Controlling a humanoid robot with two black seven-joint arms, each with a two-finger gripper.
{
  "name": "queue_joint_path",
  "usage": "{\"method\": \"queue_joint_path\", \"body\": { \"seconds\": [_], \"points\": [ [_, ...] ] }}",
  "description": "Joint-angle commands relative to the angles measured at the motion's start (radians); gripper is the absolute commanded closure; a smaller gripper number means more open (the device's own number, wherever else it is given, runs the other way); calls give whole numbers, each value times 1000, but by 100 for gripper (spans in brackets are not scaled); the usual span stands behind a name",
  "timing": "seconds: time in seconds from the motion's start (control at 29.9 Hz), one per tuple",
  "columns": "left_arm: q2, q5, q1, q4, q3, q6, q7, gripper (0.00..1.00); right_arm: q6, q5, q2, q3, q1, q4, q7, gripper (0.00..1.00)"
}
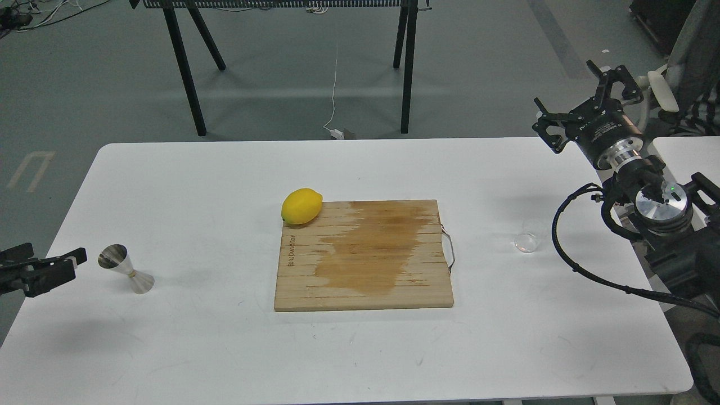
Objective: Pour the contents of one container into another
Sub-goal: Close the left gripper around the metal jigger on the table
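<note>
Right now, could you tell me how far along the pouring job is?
Nothing looks done yet. The glass cup stands untouched on the table, right of the cutting board; the jigger stands far left. Neither gripper holds anything: the right gripper hangs open well away from the cup, the left gripper waits beside the jigger. Grasping, carrying and pouring all remain.

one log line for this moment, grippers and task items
phase: pre-grasp | left gripper: beside jigger, not touching | right gripper: open, raised, empty | glass cup: on table, right of cutting board
</note>
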Motion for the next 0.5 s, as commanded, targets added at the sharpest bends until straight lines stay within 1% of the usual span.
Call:
{"method": "queue_joint_path", "body": {
  "seconds": [0.0, 0.13, 0.47],
  "points": [
    [-84, 30, 24, 70, 8, 2, 28, 0, -2, 0, 0, 2, -2, -1, 2, 1],
    [-164, 88, 61, 173, 8, 15, 37, 0, -3, 0, 1, 5, -2, -9, 2, 1],
    [-290, 81, 118, 267, 5, 90, 33, 0, -5, 0, 1, 3, 0, -13, 2, 1]
  ]
}}
